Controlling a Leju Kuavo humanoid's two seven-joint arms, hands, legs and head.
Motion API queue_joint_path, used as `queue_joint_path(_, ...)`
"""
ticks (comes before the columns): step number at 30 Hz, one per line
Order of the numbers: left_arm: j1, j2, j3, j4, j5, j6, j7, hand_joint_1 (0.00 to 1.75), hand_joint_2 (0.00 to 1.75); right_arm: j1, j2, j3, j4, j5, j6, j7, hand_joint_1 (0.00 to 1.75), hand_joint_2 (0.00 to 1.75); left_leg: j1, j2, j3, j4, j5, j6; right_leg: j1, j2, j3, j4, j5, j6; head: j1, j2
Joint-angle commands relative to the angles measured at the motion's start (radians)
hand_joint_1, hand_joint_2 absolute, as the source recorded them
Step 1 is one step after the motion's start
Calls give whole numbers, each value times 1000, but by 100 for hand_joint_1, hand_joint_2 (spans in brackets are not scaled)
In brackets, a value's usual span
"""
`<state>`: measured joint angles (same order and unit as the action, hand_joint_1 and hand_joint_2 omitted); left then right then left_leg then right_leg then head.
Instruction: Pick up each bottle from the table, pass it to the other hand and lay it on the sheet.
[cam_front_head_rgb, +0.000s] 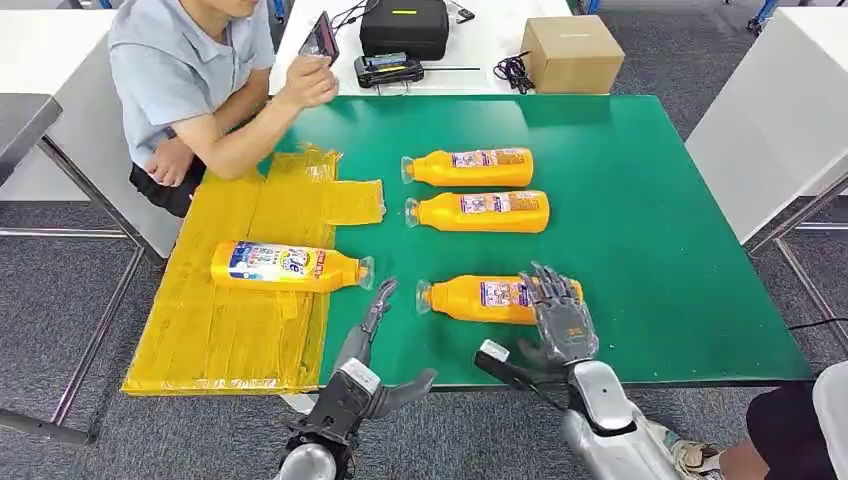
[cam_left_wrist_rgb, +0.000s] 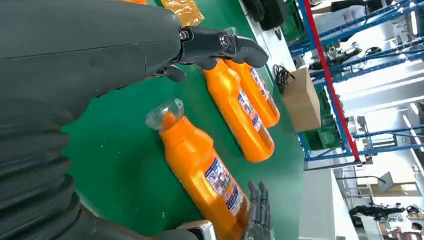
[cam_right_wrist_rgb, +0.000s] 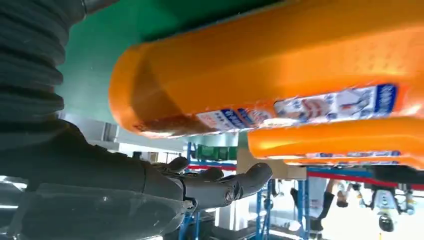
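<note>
Head view: right hand (cam_front_head_rgb: 560, 318) open, fingers spread over the base of the nearest bottle (cam_front_head_rgb: 480, 299), lower centre on the green table (cam_front_head_rgb: 660, 250). Left hand (cam_front_head_rgb: 372, 350) open, holding nothing. One bottle on sheet (cam_front_head_rgb: 285, 267) lies on the yellow sheet (cam_front_head_rgb: 230, 330), left. Left wrist view: nearest bottle (cam_left_wrist_rgb: 200, 170) lying flat, centre. Right wrist view: bottle base (cam_right_wrist_rgb: 260, 80) above open fingers (cam_right_wrist_rgb: 220, 185).

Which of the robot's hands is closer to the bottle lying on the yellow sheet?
Left. The left hand sits just off the cap end of that bottle; the right hand reaches over another bottle farther away.

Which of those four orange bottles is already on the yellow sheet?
The orange bottle with its cap pointing right; it alone lies on the yellow sheet. The other three lie on bare green table.
</note>
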<state>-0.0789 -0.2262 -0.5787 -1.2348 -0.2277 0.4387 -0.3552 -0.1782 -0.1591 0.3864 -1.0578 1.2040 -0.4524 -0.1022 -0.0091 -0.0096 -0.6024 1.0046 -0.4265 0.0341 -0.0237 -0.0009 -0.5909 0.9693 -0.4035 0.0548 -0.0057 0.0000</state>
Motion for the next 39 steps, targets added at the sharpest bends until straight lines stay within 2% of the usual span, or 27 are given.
queue_joint_path(1,-2,39,-18,-4,2,-14,14,0,175,-23,-22,63,-10,63,-15,55,0,175,2,2,4,0,-2,-3,2,2,4,-1,-1,-3,0,0)
queue_joint_path(15,5,42,-13,-17,-14,-36,52,0,175,-3,-17,76,-104,55,50,95,0,175,2,3,5,0,-3,-3,3,2,5,-1,-2,-4,0,0)
queue_joint_path(19,7,41,-11,-15,-18,-47,63,0,175,-33,-27,69,-99,20,112,112,0,175,1,2,3,0,-2,-2,1,2,2,0,-1,-3,0,0)
queue_joint_path(22,13,44,-9,-21,-24,-55,73,0,175,-58,-34,68,-70,37,175,163,0,175,1,2,2,0,-1,-1,1,2,2,0,0,-2,0,0)
queue_joint_path(27,18,46,-6,-31,-45,-55,90,0,175,-78,-33,74,-36,25,220,176,0,175,0,2,1,0,0,-1,0,1,1,0,0,-1,0,0)
queue_joint_path(28,18,45,-4,-31,-47,-57,93,0,175,-79,-35,80,-35,24,237,182,0,175,2,4,4,1,-3,-3,2,3,4,0,-1,-3,0,0)
queue_joint_path(39,27,46,8,-44,-59,-65,102,0,175,-111,-50,108,-58,71,265,240,0,175,1,3,3,0,-1,-2,1,3,2,0,-1,-2,0,0)
